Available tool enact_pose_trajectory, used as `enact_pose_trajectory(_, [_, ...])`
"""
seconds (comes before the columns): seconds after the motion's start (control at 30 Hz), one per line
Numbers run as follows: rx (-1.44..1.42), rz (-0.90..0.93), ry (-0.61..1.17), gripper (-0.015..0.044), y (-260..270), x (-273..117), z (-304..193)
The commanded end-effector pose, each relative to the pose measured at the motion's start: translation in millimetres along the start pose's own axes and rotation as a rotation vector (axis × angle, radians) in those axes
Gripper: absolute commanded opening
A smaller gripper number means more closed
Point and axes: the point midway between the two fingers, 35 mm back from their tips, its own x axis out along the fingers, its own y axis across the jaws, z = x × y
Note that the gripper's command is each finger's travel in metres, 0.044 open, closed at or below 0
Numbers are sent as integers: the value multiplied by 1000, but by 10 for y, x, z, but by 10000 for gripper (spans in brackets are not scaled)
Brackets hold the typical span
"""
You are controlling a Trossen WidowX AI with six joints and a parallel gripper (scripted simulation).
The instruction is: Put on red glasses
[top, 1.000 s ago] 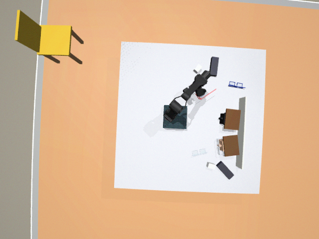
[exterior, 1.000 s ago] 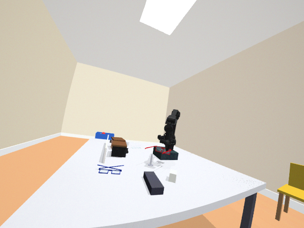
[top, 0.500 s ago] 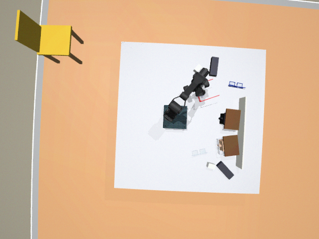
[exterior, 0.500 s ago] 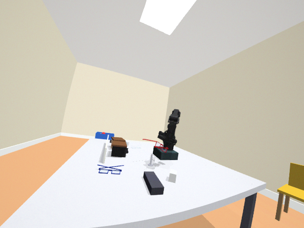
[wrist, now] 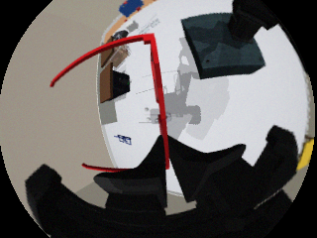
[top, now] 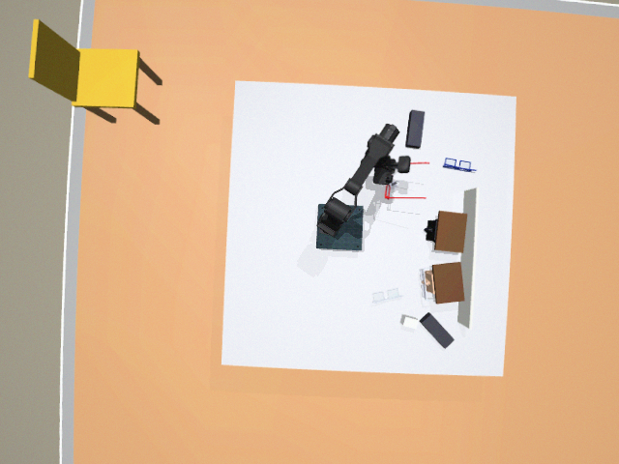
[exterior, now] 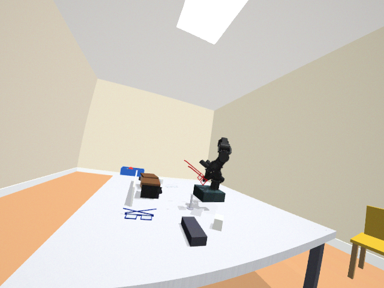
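Note:
My gripper [top: 391, 184] [exterior: 204, 179] [wrist: 162, 137] is shut on the red glasses [top: 407, 198] [exterior: 194, 171] [wrist: 158, 79] near one end of their front. They are raised above the table, beside the arm's base. Their temples are spread, pointing toward the heads' side and tilting upward in the exterior view. A black head with a brown top [top: 451, 231] [exterior: 150, 191] [wrist: 120, 83] stands near the board. A tan-faced head with a brown top [top: 448, 282] stands beside it, with clear glasses at its face. A tiny greenish speck shows on the black head in the wrist view; the tags are not clearly readable.
A pale upright board [top: 468, 259] [exterior: 129, 195] stands behind the heads. Blue glasses [top: 459, 168] [exterior: 139, 214], dark boxes [top: 415, 129] [top: 436, 331] [exterior: 194, 230], a white block [top: 409, 322] and a thin stand [exterior: 191, 201] are on the table. Clear glasses [top: 387, 300] lie there too.

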Motion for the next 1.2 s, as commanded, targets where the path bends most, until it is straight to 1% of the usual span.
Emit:
enact_pose_trajectory(0.0, [155,116,-5,0,136,-131,2])
enact_pose_trajectory(0.13, [272,201,-1,0,227,-222,9])
enact_pose_trajectory(0.23, [300,221,2,0,248,-245,11])
enact_pose_trajectory(0.33, [300,221,2,0,248,-245,11])
enact_pose_trajectory(0.37, [263,193,-5,3,212,-201,12])
enact_pose_trajectory(1.17, [263,193,-5,0,212,-201,12])
